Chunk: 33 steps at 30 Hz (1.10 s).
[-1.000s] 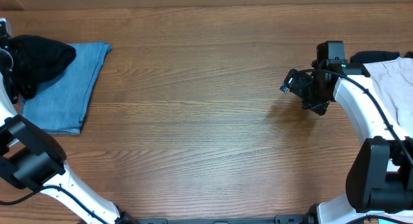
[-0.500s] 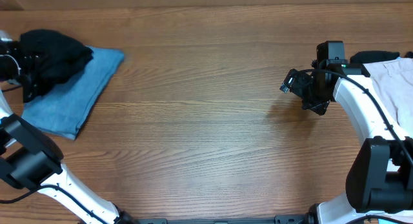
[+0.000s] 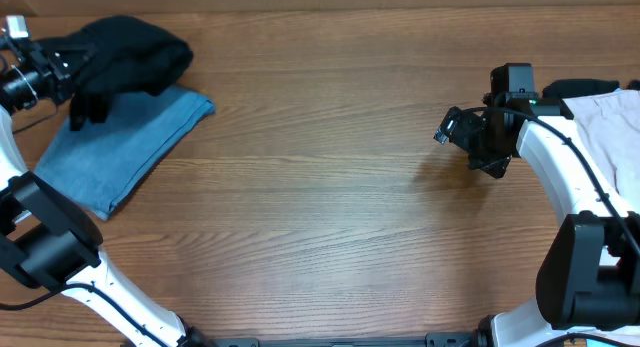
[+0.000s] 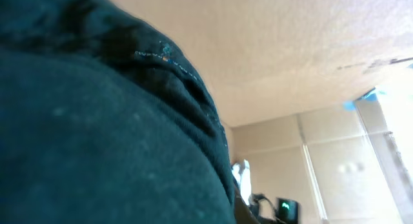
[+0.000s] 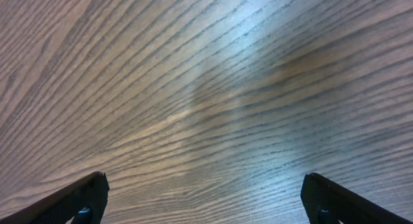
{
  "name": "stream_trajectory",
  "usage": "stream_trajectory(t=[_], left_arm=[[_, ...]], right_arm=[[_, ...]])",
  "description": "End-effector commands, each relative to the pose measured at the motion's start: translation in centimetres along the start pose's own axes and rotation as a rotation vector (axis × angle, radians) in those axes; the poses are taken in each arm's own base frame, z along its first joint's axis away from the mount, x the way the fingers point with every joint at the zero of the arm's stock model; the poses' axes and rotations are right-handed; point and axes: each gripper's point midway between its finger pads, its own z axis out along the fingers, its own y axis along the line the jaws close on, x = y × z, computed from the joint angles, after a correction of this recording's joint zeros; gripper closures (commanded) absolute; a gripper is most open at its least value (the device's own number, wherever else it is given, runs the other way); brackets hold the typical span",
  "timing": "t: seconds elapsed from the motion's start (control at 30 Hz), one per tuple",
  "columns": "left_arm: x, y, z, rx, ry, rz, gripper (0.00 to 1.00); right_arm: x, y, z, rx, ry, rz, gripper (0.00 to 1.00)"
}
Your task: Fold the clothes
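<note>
At the table's [image 3: 320, 207] far-left corner, the black garment [image 3: 135, 47] is found carried up and rightward since a second ago, evidently clenched by the left gripper [image 3: 72, 77]. The denim [image 3: 120, 147] beneath is dragged askew. The right gripper [image 5: 206, 201] is held released over bare wood. Folding is judged not yet begun.

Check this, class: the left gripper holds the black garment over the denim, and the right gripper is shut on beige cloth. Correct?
No: the left gripper holds the black garment over the denim, but the right gripper is open over bare table, as the right wrist view shows.
</note>
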Motion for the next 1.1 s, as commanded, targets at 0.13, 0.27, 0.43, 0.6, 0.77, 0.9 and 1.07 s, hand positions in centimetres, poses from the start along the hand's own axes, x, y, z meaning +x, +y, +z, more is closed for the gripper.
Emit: stream_trajectory(t=[0.13, 0.27, 0.43, 0.6, 0.77, 0.9, 1.07], left_arm=[[6.3, 7.1, 0.4, -0.471, 0.204, 0.068, 0.96], [7.8, 7.0, 1.6, -0.503, 0.245, -0.001, 0.96], [9.0, 8.2, 1.4, -0.621, 0.283, -0.048, 0.96], [7.9, 6.8, 2.5, -0.52, 0.233, -0.068, 0.96], [5.9, -2.0, 4.7, -0.176, 0.188, -0.005, 0.96], [8.1, -8.9, 8.3, -0.244, 0.239, 0.211, 0.96], [16.6, -12.4, 17.8, -0.316, 0.409, 0.344, 0.96]], right_arm=[[-0.5, 0.3, -0.8, -0.008, -0.029, -0.011, 0.0], [-0.5, 0.3, -0.8, -0.008, -0.029, -0.01, 0.0], [-0.5, 0.3, -0.8, -0.008, -0.029, -0.01, 0.0], [-0.5, 0.3, -0.8, -0.008, -0.029, -0.01, 0.0], [-0.5, 0.3, -0.8, -0.008, -0.029, -0.01, 0.0], [-0.5, 0.3, -0.8, -0.008, -0.029, -0.01, 0.0], [-0.5, 0.2, -0.8, -0.008, -0.029, -0.011, 0.0]])
